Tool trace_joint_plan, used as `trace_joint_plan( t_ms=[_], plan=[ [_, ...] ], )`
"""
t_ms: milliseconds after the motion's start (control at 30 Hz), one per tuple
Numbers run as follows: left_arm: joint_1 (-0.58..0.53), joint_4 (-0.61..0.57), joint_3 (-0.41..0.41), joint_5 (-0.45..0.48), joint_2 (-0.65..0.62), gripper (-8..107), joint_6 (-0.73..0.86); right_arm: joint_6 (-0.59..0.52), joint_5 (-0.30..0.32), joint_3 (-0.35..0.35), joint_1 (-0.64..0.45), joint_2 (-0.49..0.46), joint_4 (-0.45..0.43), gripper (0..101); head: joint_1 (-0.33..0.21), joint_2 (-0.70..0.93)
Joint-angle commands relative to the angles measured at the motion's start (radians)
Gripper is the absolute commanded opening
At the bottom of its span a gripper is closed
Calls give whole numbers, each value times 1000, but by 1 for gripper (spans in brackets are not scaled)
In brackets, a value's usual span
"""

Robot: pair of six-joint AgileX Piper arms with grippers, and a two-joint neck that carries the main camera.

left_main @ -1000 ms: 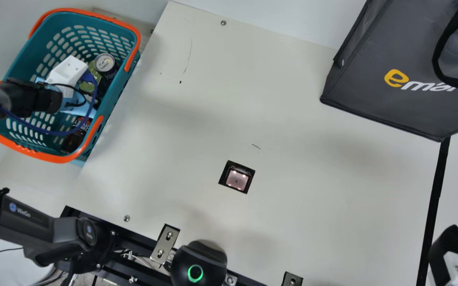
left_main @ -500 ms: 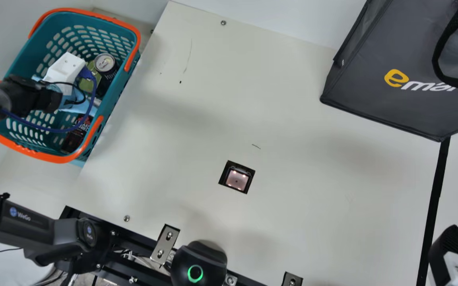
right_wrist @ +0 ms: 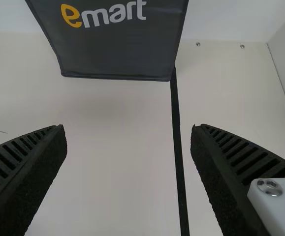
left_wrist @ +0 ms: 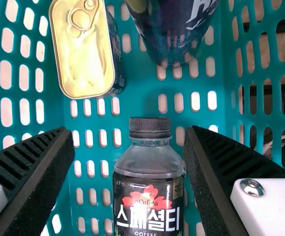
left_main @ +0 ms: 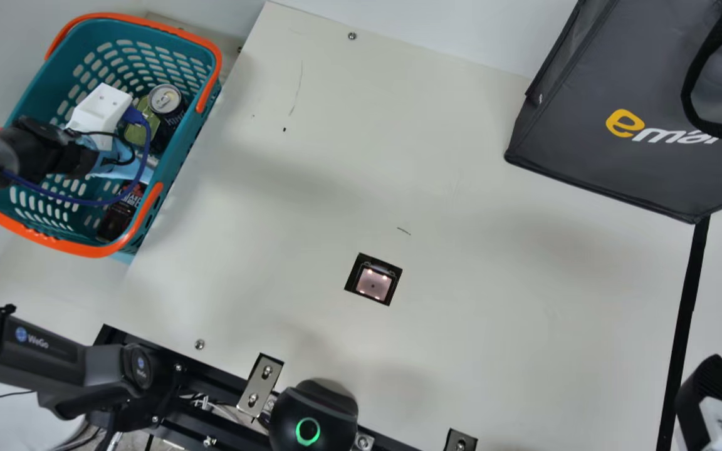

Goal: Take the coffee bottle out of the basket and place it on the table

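The fingers (left_wrist: pixel 31 162) of the left gripper (left_wrist: pixel 130 132) stand apart, aimed either side of the coffee bottle (left_wrist: pixel 148 172), ungripped inside the basket (left_main: pixel 94 251). In the main view its white housing (left_main: pixel 100 108) has shifted slightly leftward, baring more of the bottle; this looks like lining up before a grasp. The ring-pull tin (left_wrist: pixel 83 54) and drinks can (left_main: pixel 165 100) sit nearby; the basket's wall could snag a finger.
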Motion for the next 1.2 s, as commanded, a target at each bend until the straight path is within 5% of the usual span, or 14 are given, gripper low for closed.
trace_joint_plan(
  t_ms=[0,1167],
  plan=[
    [-1,8,2,-4,3,90,-10,0,0,0,0,0,0,91,-26,2],
    [14,-189,33,-89,106,90,174,0,0,0,0,0,0,91,-26,2]
  ],
)
